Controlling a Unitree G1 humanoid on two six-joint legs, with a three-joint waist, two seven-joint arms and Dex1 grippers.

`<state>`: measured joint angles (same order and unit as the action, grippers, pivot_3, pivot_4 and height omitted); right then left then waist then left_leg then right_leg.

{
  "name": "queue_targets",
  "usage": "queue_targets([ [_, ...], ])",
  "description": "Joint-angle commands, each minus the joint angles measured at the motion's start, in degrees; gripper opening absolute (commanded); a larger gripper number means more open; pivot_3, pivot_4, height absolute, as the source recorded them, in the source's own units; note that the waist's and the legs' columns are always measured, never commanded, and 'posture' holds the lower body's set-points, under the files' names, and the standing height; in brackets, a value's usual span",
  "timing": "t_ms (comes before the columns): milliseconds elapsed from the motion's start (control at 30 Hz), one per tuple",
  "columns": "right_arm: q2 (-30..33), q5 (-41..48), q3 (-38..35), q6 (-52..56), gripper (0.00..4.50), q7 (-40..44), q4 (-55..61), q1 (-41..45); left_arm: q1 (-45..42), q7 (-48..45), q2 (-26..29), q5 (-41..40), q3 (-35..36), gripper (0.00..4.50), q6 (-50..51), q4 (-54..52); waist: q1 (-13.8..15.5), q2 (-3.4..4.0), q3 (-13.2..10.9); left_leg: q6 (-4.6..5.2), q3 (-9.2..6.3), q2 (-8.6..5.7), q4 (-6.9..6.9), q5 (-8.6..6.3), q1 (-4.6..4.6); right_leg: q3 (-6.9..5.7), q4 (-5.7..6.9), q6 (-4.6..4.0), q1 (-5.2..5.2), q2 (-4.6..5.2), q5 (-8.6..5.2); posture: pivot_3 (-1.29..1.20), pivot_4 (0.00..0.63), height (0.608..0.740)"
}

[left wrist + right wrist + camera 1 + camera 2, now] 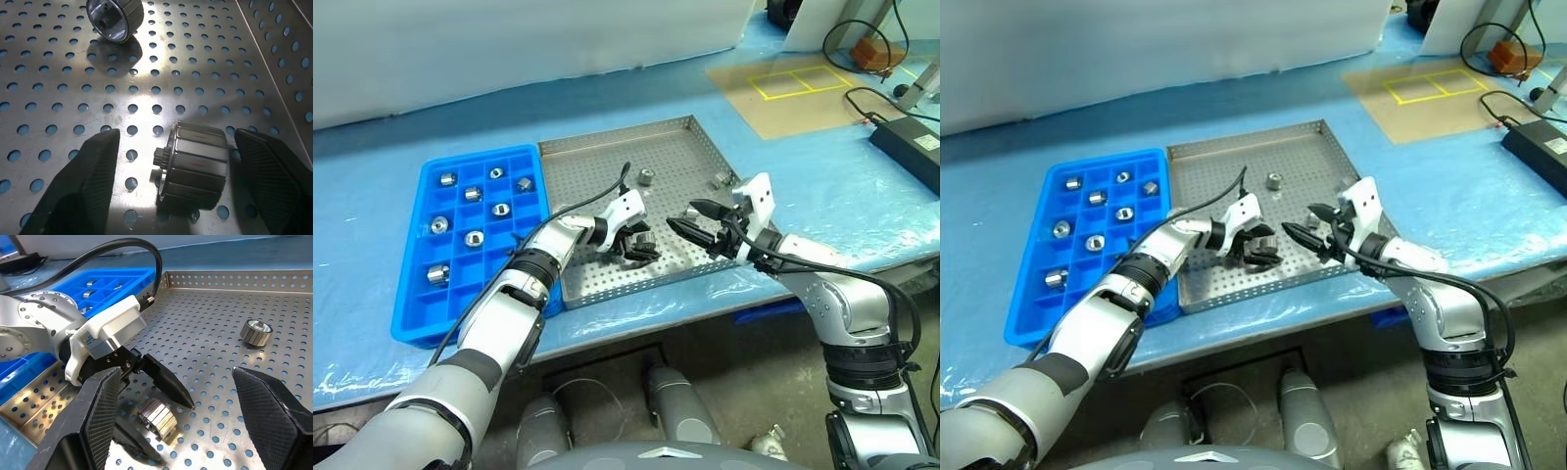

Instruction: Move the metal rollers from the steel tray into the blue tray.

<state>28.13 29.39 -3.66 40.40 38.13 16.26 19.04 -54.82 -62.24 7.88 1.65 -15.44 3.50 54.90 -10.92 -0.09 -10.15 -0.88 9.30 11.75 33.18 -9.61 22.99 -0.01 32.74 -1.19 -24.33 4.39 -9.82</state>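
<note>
The left gripper point(636, 247) straddles one of the metal rollers point(195, 166) lying on its side near the front of the steel tray point(680, 132), its fingers point(83, 181) spread to either side of the faceted barrel and not yet touching it. The right gripper point(697, 219) hangs spread and empty just beside. Small, rigid and polished, this roller looks dense for its size and likely to skid on the perforated sheet, so the flat facets across its barrel seem the surest hold. Three more lie farther back, and eight already sit in the blue tray point(411, 323).
</note>
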Motion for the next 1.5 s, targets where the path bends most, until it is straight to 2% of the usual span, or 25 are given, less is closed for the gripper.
queue_targets([
  [33, 4.27, -0.30, 2.24, -1.27, 3.75, 4.50, 4.58, -2.63, 1.20, 1.75, 0.18, 1.65, -0.35, 2.53, -1.50, 0.42, 0.08, 0.00, 0.01, 0.01, 0.00, 0.00, -0.01, -0.01, 0.01, -0.01, -0.02, 0.01, 0.00, 0.00, -0.01, -0.64, 0.150, 0.740],
  [67, 4.81, 0.18, 2.65, -1.01, 3.75, 5.26, 5.10, -3.59, 1.27, 1.54, 0.17, 1.57, -0.16, 2.17, -1.33, 0.72, 0.11, -0.03, 0.02, 0.02, -0.01, 0.01, -0.03, -0.01, 0.02, -0.03, -0.05, 0.03, 0.00, 0.00, -0.02, -0.64, 0.150, 0.740],
  [100, 5.09, 0.67, 2.80, -0.85, 3.75, 5.57, 5.39, -4.15, 1.32, 1.15, 0.16, 1.41, -0.01, 2.17, -1.10, 0.88, 0.00, -0.04, 0.03, 0.04, -0.01, 0.03, -0.05, -0.02, 0.03, -0.04, -0.07, 0.05, 0.01, -0.01, -0.03, -0.64, 0.150, 0.740],
  [167, 5.45, 0.85, 3.00, -0.79, 3.75, 5.70, 5.82, -4.74, 1.58, 0.61, 0.36, 1.24, 0.24, 1.63, -1.86, 0.75, -0.30, -0.03, 0.03, 0.05, 0.00, 0.03, -0.06, -0.03, 0.02, -0.04, -0.08, 0.06, 0.00, -0.01, -0.04, -0.64, 0.150, 0.740],
  [233, 6.01, 0.39, 3.46, -0.99, 3.75, 6.11, 6.04, -5.12, 1.01, 1.48, 0.37, 1.40, 0.57, 1.30, -1.71, 1.13, -0.52, -0.03, 0.03, 0.05, 0.00, 0.01, -0.04, -0.03, 0.02, -0.04, -0.08, 0.07, 0.00, 0.00, -0.05, -0.64, 0.150, 0.740],
  [333, 6.20, -0.38, 4.13, -1.38, 3.75, 5.84, 6.06, -5.43, -0.41, 2.67, 0.12, 0.52, 1.99, 1.30, -0.62, 1.70, -0.58, -0.03, 0.03, 0.04, 0.00, -0.02, -0.02, -0.03, 0.03, -0.03, -0.08, 0.15, 0.00, 0.02, -0.09, -0.64, 0.150, 0.740],
  [433, 6.08, -0.71, 4.46, -1.47, 3.75, 5.32, 6.19, -5.44, 0.28, 1.04, 0.82, -0.63, 2.74, 1.30, -1.27, -2.35, -0.78, -0.03, 0.03, 0.04, 0.00, -0.02, 0.00, -0.03, 0.03, -0.04, -0.08, 0.31, 0.01, 0.02, -0.19, -0.63, 0.150, 0.740],
  [533, 5.80, -0.89, 4.52, -1.57, 3.75, 5.07, 5.94, -5.28, 1.98, -2.03, 3.29, -3.89, 4.35, 1.30, 1.66, -13.12, -0.85, -0.05, 0.02, 0.04, -0.01, 0.00, -0.02, -0.03, 0.09, -0.03, -0.07, 0.21, -0.05, 0.02, -0.13, -0.61, 0.150, 0.740],
  [633, 5.12, -2.53, 5.62, -3.21, 3.75, 5.01, 3.87, -4.44, 2.61, -2.26, 6.66, -9.53, 8.66, 1.30, 10.41, -26.56, -0.84, -0.06, 0.00, 0.05, 0.00, 0.05, -0.11, -0.02, 0.19, -0.05, -0.05, 0.06, -0.21, 0.00, -0.04, -0.57, 0.150, 0.740],
  [733, 2.06, -2.42, 6.62, -4.06, 3.75, 4.97, 0.65, -0.41, 4.88, -0.41, 11.97, -13.59, 13.37, 1.30, 18.64, -38.66, -0.90, -0.07, -0.02, 0.09, 0.01, 0.06, -0.13, 0.02, 0.25, -0.05, 0.03, 0.05, -0.34, -0.02, -0.03, -0.49, 0.150, 0.740],
  [833, 0.13, -3.88, 8.61, -5.43, 3.75, 6.11, -3.83, 4.00, 10.27, -0.54, 17.44, -14.97, 14.31, 1.30, 22.49, -47.94, -0.74, 0.07, 0.01, -0.01, 0.04, 0.08, -0.19, 0.00, 0.09, -0.08, 0.10, 0.05, -0.37, -0.10, -0.03, -0.39, 0.150, 0.740],
  [933, -2.10, -5.42, 11.53, -7.80, 3.75, 8.75, -9.15, 9.39, 16.63, 0.53, 23.04, -15.93, 16.52, 1.30, 25.22, -54.61, 0.33, 0.12, 0.00, -0.12, 0.02, 0.10, -0.24, 0.06, 0.06, -0.07, 0.13, 0.04, -0.31, -0.08, -0.04, -0.33, 0.150, 0.740],
  [1033, -5.41, -5.85, 13.89, -10.23, 3.75, 12.85, -15.44, 16.12, 24.34, 2.09, 29.63, -18.05, 22.67, 1.30, 28.67, -61.57, 1.84, -0.03, -0.16, -0.32, -0.03, 0.15, -0.23, 0.18, 0.16, -0.07, 0.40, 0.03, -0.54, -0.08, -0.03, -0.22, 0.150, 0.740],
  [1167, -8.85, -3.72, 14.36, -9.24, 3.75, 17.31, -19.89, 21.20, 32.10, 3.93, 33.93, -22.62, 29.17, 1.30, 33.43, -69.15, 6.18, -0.04, -0.22, -0.62, -0.11, 0.29, -0.26, 0.36, 0.22, -0.12, 1.04, -0.25, -0.89, -0.17, -0.20, -0.13, 0.150, 0.740],
  [1267, -10.16, -5.40, 17.55, -10.84, 3.75, 21.72, -21.48, 23.19, 39.44, 4.98, 35.92, -24.42, 33.68, 1.30, 34.02, -74.68, 9.55, -0.02, -0.22, -0.73, -0.05, 0.31, -0.51, 0.42, 0.03, -0.13, 1.05, -0.37, -0.83, -0.17, -0.28, -0.08, 0.150, 0.740],
  [1400, -11.56, -7.99, 20.04, -13.83, 3.75, 24.30, -24.43, 24.43, 45.90, 6.38, 36.10, -27.14, 36.73, 1.30, 33.98, -80.33, 12.68, -0.07, -0.22, -0.77, -0.01, 0.31, -0.59, 0.43, -0.03, -0.15, 1.04, -0.42, -0.80, -0.16, -0.32, -0.02, 0.150, 0.740],
  [1500, -12.77, -8.59, 20.27, -15.01, 3.75, 25.38, -26.49, 25.55, 50.72, 7.41, 36.11, -27.41, 37.43, 1.30, 33.10, -83.33, 13.76, -0.07, -0.22, -0.87, -0.01, 0.32, -0.58, 0.49, -0.03, -0.17, 1.10, -0.42, -0.78, -0.14, -0.32, 0.01, 0.150, 0.740],
])
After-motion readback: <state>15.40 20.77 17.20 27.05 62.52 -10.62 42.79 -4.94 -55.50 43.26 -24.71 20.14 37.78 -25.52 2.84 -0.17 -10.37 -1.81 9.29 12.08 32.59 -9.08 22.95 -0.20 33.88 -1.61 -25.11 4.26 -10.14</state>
